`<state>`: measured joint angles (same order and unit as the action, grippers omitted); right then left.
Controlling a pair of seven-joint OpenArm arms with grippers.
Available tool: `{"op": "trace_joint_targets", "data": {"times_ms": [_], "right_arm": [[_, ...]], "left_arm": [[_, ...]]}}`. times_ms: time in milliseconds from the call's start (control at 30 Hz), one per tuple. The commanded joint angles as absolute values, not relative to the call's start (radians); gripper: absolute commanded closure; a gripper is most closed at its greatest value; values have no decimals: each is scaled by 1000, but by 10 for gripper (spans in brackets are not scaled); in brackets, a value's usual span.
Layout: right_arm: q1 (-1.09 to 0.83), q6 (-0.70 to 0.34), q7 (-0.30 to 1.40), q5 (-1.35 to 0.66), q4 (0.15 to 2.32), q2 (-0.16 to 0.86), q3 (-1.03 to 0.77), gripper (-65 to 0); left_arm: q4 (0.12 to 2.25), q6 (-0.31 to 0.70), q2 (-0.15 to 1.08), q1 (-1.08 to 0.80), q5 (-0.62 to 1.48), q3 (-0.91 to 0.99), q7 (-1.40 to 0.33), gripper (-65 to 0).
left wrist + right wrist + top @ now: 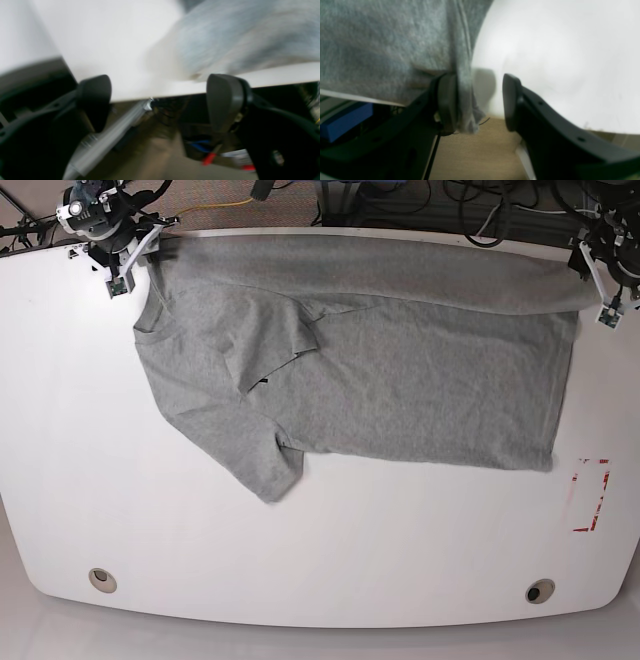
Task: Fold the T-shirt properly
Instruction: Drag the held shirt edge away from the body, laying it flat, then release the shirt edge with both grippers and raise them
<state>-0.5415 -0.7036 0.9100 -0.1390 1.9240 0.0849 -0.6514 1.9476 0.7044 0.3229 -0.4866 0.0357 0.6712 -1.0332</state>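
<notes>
Grey knit cloth of the T-shirt (pixel 380 360) lies spread on the white table (pixel 300 560), its far long edge folded over and one sleeve doubled across the chest. Both grippers sit at that far edge. The right gripper (pixel 477 100) has its fingers apart, a hem draped against one pad, unclamped; a careless pull could drag that corner and spoil the fold. The left gripper (pixel 157 100) stands wide apart, holding nothing. Its view is badly blurred, so cloth contact there is unclear.

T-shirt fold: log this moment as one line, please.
T-shirt: flat, far edge folded over | left gripper: open, empty | right gripper: open, cloth against one finger | table
</notes>
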Motion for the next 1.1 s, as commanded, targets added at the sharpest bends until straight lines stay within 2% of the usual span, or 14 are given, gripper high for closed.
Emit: {"op": "trace_joint_targets", "data": {"times_ms": [0,167,300,567,833,1067], "right_arm": [[-542,-698,903,-140,1945,94,-670,-270],[-542,-698,903,-142,1945,94,-673,-270],[-541,-698,903,-142,1945,90,-668,-270],[-541,-698,903,-142,1945,71,-667,-270],[-535,-698,903,-142,1945,70,-667,-270],[-529,-698,903,-142,1945,70,-667,-270]], "left_arm": [[1966,698,315,-463,61,730,-1035,-521],[1960,698,315,-437,116,769,-1035,-521],[1960,698,314,-437,254,777,-1038,-521],[1960,698,305,-430,438,777,-1176,-521],[1931,698,239,-427,372,769,-1175,-521],[1825,698,232,-407,378,769,-1173,-519]]}}
